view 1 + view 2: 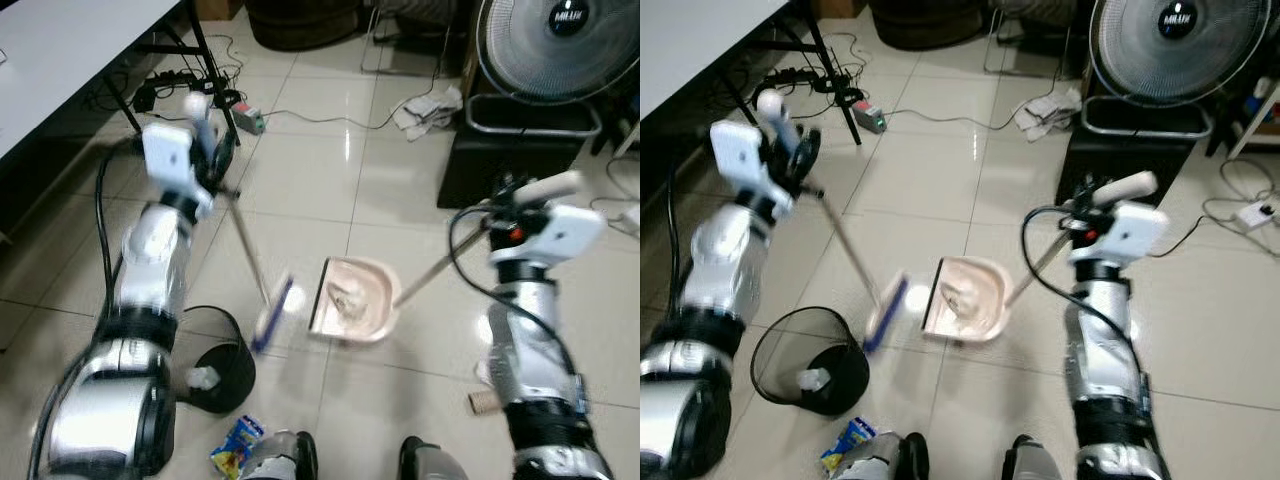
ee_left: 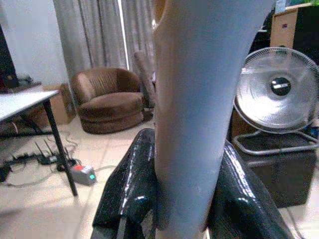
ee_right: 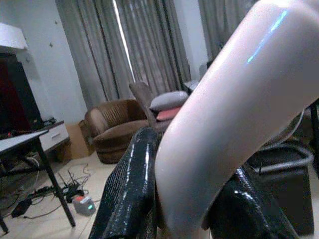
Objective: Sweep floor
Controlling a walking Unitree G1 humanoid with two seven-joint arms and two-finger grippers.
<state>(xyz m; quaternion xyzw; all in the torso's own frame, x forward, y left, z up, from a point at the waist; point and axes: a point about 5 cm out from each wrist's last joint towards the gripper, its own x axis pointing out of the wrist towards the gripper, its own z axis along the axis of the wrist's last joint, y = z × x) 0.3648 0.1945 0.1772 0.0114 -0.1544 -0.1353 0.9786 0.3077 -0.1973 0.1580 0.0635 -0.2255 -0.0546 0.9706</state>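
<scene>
**Both grippers clamped on sweeping tools; brush head beside loaded dustpan**

Left eye view: The left gripper point(image 1: 205, 135) holds the top of the broom point(image 1: 250, 255), whose thin shaft slants away from the fingers down to the blue-and-white brush head point(image 1: 275, 312) on the tiled floor point(image 1: 300, 180). The brush head lies just beside the open edge of the pink dustpan point(image 1: 355, 298), which contains pale debris. The right gripper point(image 1: 510, 205) holds the dustpan's long handle point(image 1: 435, 268). A black mesh bin point(image 1: 215, 355) stands near the brush head, below the left arm.

Right eye view: The same arrangement. A blue packet point(image 1: 847, 440) lies on the floor next to the bin. A fan point(image 1: 1175, 45) stands beyond the right gripper.

Left wrist view: The two black fingers point(image 2: 124, 184) are pressed against either side of the pale broom handle point(image 2: 199, 99).

Right wrist view: The fingers point(image 3: 132, 189) pinch the pinkish dustpan handle point(image 3: 234, 124) between them. A brown armchair point(image 3: 117, 127) stands beyond.
</scene>
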